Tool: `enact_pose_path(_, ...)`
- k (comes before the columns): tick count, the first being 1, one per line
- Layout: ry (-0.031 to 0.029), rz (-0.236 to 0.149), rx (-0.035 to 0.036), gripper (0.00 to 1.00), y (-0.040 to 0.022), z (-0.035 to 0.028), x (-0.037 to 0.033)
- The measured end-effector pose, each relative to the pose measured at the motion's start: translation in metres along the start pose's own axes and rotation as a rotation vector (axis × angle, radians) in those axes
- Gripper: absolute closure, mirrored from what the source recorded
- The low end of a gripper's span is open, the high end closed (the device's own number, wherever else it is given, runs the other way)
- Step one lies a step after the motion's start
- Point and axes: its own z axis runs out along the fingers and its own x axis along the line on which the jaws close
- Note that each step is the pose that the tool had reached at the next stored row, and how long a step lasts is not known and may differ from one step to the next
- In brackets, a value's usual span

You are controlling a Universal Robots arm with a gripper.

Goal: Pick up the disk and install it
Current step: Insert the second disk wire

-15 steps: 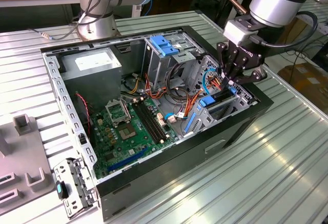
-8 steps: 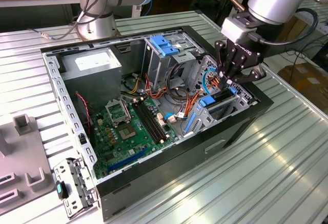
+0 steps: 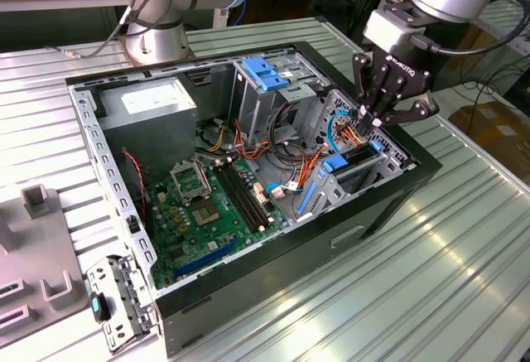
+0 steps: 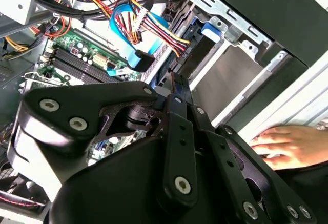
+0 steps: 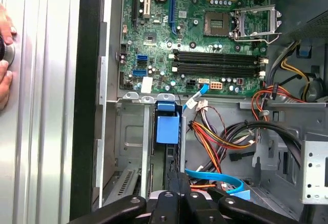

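The disk (image 3: 354, 156) stands on edge in the drive bay at the front corner of the open computer case (image 3: 108, 180), on the exterior view's right. Its blue carrier tab (image 5: 167, 127) shows at the end of the slot, and the blue carrier tab (image 4: 212, 29) also appears by the silver bay frame in the second wrist view. My gripper (image 3: 369, 120) hangs right above the disk's upper edge with its fingers drawn together, nothing between them. In the wrist views the gripper (image 5: 177, 179) (image 4: 177, 80) points down at the slot.
Bundles of coloured cables (image 3: 290, 159) lie right beside the bay. The motherboard (image 3: 207, 205), a grey box with a white sticker (image 3: 149, 101) and a blue latch plate (image 3: 265, 72) fill the case. A person's hand (image 4: 287, 144) (image 5: 4, 55) rests on the table outside the case wall.
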Motion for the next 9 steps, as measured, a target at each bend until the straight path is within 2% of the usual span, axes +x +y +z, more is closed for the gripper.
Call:
enact_pose_path(7,-0.0021,0.0,0.0001,0.89,0.0005,-0.0124,0.0)
enact_pose_path(9,-0.0023,0.0,0.0001,0.89,0.0009,-0.0125,-0.0014)
